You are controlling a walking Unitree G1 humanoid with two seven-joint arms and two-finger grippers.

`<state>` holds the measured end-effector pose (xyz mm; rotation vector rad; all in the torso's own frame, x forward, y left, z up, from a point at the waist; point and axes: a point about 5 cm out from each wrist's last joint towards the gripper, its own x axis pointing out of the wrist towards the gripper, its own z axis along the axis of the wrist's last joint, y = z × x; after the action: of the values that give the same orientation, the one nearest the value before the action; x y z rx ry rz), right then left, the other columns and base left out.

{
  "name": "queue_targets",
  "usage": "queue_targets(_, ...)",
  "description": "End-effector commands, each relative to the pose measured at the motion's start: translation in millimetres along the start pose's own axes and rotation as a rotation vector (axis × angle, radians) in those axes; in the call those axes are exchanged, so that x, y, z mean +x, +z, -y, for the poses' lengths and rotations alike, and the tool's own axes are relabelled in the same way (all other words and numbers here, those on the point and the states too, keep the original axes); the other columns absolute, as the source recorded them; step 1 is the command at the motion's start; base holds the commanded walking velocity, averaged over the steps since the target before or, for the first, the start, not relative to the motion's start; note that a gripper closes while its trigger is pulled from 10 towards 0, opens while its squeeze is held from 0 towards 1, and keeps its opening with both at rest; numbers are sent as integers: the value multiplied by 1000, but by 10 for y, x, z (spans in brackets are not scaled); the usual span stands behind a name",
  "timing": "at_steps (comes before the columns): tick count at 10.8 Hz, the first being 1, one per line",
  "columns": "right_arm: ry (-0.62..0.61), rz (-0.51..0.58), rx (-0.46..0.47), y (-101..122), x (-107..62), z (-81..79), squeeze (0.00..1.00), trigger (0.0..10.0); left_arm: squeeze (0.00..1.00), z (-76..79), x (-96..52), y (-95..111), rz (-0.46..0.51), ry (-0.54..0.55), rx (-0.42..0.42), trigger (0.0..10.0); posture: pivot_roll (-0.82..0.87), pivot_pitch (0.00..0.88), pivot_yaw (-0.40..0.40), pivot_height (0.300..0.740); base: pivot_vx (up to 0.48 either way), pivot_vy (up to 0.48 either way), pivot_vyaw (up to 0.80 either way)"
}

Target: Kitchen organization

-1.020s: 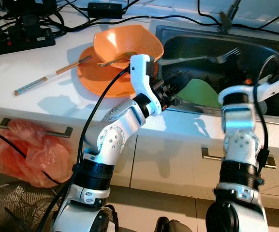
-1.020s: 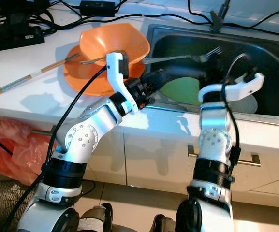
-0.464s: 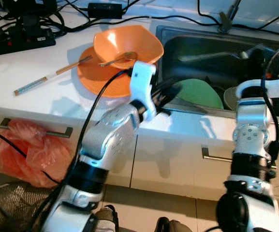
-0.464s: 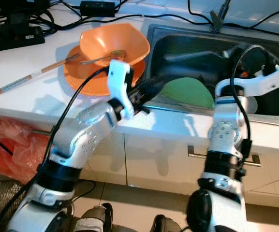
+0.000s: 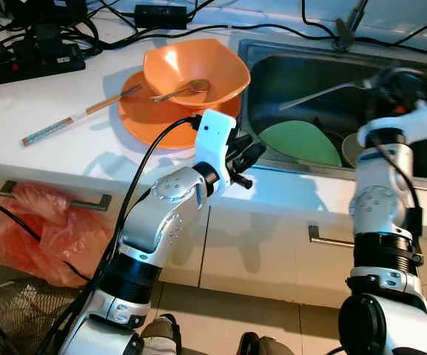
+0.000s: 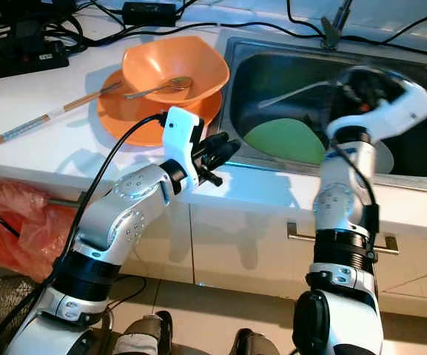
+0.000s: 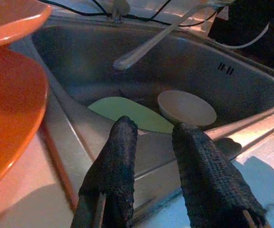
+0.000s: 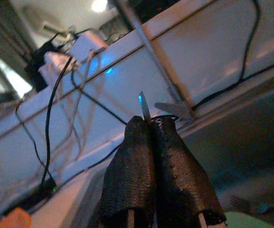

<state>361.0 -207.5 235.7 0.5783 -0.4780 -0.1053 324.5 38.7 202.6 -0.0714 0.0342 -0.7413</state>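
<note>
A metal fork [image 5: 324, 92] hangs tilted over the steel sink [image 5: 272, 70], its handle end pointing down to the left. My right gripper [image 5: 385, 78] is shut on its upper end, and a metal tip [image 8: 144, 105] pokes out between the closed fingers [image 8: 174, 156]. My left gripper [image 5: 247, 154] is open and holds nothing, just above the sink's front rim [image 7: 250, 126]. In the basin lie a green plate [image 5: 300, 142] and a small beige dish [image 7: 186, 107]. On the counter, an orange bowl [image 5: 194, 68] holding a spoon [image 5: 183, 91] rests on an orange plate [image 5: 150, 118].
A pair of chopsticks [image 5: 80, 113] lies on the white counter left of the plate. Black cables and a power strip [image 5: 28, 59] run along the back. The tap [image 5: 346, 29] stands behind the sink. An orange plastic bag [image 5: 43, 229] hangs at the drawer handle below.
My left gripper has drawn back out of the sink to its front rim. My right arm has swung up over the basin, and the fork now hangs tilted from it.
</note>
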Motion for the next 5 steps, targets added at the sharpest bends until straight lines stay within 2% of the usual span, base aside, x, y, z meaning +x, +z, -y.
queue_targets(1, 17, 1, -50, -9, 3, 0, 0, 10000, 0, 36, 1, -34, -11, -11, 17, 10000, 200, 143, -35, 740, 0, 0, 0)
queue_targets(5, 115, -70, -227, -221, -80, -91, 0, 10000, 0, 45, 9, -37, -17, -5, 50, 10000, 205, 146, -33, 740, 0, 0, 0)
